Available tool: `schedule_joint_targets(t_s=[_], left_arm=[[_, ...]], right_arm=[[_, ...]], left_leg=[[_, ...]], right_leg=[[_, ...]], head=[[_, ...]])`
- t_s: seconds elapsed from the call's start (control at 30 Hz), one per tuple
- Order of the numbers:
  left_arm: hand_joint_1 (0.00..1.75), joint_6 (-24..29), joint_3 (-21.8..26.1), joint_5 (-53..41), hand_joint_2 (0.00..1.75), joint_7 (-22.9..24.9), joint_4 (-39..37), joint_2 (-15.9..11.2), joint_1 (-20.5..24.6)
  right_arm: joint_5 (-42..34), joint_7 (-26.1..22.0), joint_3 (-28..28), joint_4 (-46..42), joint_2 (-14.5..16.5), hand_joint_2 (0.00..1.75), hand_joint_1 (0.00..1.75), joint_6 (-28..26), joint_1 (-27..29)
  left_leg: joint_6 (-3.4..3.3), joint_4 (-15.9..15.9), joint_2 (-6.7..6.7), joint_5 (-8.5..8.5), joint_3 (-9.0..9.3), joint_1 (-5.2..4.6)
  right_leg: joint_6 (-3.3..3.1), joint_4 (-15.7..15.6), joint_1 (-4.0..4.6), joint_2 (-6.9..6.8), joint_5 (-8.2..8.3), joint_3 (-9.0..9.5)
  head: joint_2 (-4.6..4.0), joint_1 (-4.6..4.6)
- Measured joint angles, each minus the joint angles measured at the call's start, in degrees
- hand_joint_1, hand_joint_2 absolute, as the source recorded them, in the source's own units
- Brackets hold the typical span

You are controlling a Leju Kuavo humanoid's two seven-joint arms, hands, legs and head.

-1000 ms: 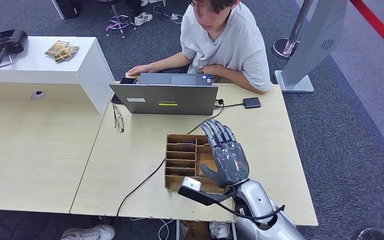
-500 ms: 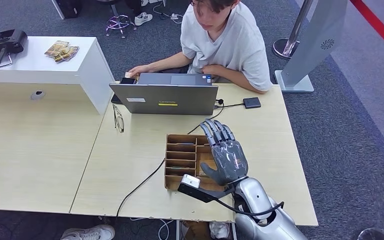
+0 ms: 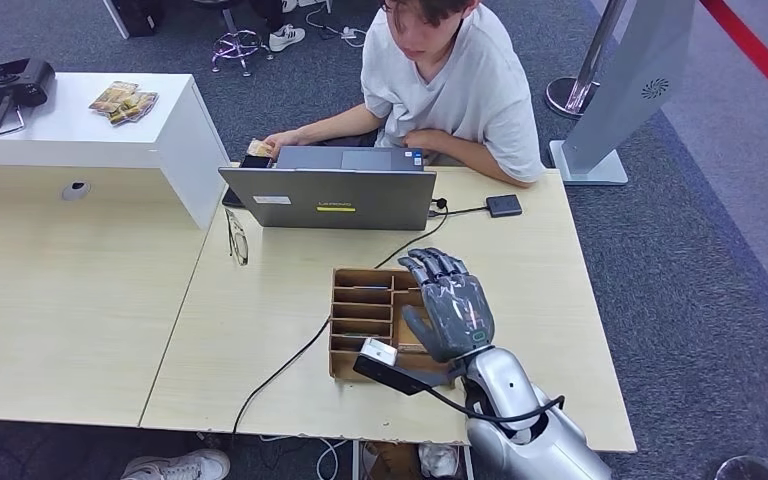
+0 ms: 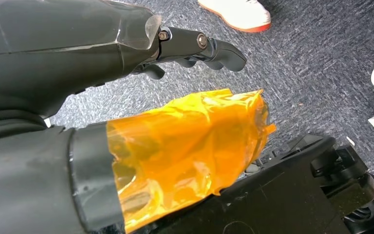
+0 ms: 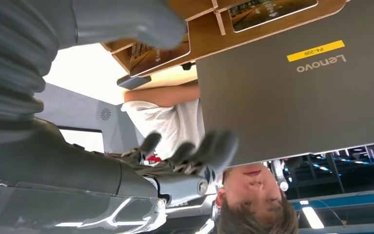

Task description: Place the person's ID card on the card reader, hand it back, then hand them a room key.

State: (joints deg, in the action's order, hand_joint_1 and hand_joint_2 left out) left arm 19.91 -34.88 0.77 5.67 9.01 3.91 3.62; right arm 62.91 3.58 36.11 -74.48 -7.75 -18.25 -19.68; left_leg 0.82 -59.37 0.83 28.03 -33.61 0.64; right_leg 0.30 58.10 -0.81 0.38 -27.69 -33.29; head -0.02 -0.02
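My right hand (image 3: 452,312) hovers over the right side of the wooden slotted box (image 3: 362,310) on the table; its fingers are apart and bent downward, and it holds nothing. In the right wrist view the hand (image 5: 185,156) is empty, and printed cards (image 5: 271,10) lie in the box's slots. A person sits behind the grey laptop (image 3: 332,198) and holds a small yellowish card (image 3: 259,149) at its far left corner. The small black card reader (image 3: 504,206) lies to the right of the laptop. My left hand (image 4: 195,46) hangs over the carpet, empty, its thumb wrapped in orange tape.
A black cable (image 3: 285,365) runs from the laptop past the box to the table's front edge. Glasses (image 3: 237,237) lie left of the laptop. A white cabinet (image 3: 90,135) at the left carries a stack of cards (image 3: 123,100). A grey sign stand (image 3: 620,90) is at the back right.
My right hand has moved slightly forward and its fingers have curled down toward the box. The person's hand has lifted the yellowish card by the laptop's corner.
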Motion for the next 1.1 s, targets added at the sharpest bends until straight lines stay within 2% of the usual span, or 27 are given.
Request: schedule_joint_targets(t_s=[0.2, 0.43, 0.5, 0.63, 0.7, 0.93, 1.1], left_arm=[[0.0, 0.1, 0.0, 0.0, 0.0, 0.1, 0.0, 0.1, 0.1], [0.0, 0.2, 0.0, -0.1, 0.0, 0.1, 0.0, 0.3, 0.2], [0.0, 0.2, 0.0, -0.1, 0.0, 0.1, 0.0, 0.3, 0.2], [0.0, 0.2, 0.0, -0.1, 0.0, 0.1, 0.0, 0.3, 0.3], [0.0, 0.3, 0.0, -0.1, 0.0, 0.1, 0.0, 0.3, 0.3], [0.0, 0.6, 0.0, 0.3, 0.0, 0.1, 0.0, 0.3, 0.3], [0.0, 0.8, 0.0, 0.4, 0.0, 0.1, 0.0, 0.3, 0.3]], right_arm=[[0.4, 0.5, 0.0, 0.8, 0.2, 1.75, 1.16, 0.6, -0.8], [0.9, 1.2, 0.0, 2.4, 0.6, 1.75, 1.18, 1.5, -1.9], [1.2, 1.4, 0.1, 3.1, 0.7, 1.75, 1.11, 1.6, -2.2], [1.4, 1.5, 0.1, 4.3, 0.9, 1.75, 0.69, 1.9, -2.6], [1.5, 1.7, 0.1, 4.7, 1.0, 1.75, 0.59, 2.1, -2.8], [1.5, 1.8, 0.1, 4.4, 1.2, 1.75, 0.43, 1.9, -3.3], [1.7, 1.8, 0.1, 2.9, 1.2, 1.75, 0.39, 1.9, -3.3]], left_leg=[[0.0, 0.0, 0.0, 0.0, -0.01, 0.0], [0.0, 0.0, 0.0, 0.0, 0.0, 0.0], [0.0, 0.0, 0.01, 0.0, 0.0, 0.0], [0.0, 0.0, 0.01, 0.0, -0.01, 0.0], [0.0, 0.0, 0.01, 0.0, -0.01, 0.0], [0.0, 0.0, 0.01, 0.0, -0.01, 0.0], [0.0, 0.0, 0.01, 0.0, 0.0, 0.0]], right_leg=[[0.0, 0.0, 0.0, 0.0, 0.0, 0.0], [0.0, 0.0, 0.0, 0.0, 0.0, 0.0], [0.0, 0.0, 0.0, 0.0, 0.0, 0.0], [0.0, 0.0, 0.0, 0.0, 0.0, 0.0], [0.0, 0.0, 0.0, -0.01, 0.0, 0.0], [0.0, 0.0, 0.0, 0.0, 0.0, 0.0], [0.0, 0.0, 0.0, 0.0, 0.0, 0.0]], head=[[0.0, -0.01], [0.0, -0.01], [0.0, -0.01], [0.0, -0.01], [0.0, 0.0], [0.0, 0.0], [0.0, -0.01]])
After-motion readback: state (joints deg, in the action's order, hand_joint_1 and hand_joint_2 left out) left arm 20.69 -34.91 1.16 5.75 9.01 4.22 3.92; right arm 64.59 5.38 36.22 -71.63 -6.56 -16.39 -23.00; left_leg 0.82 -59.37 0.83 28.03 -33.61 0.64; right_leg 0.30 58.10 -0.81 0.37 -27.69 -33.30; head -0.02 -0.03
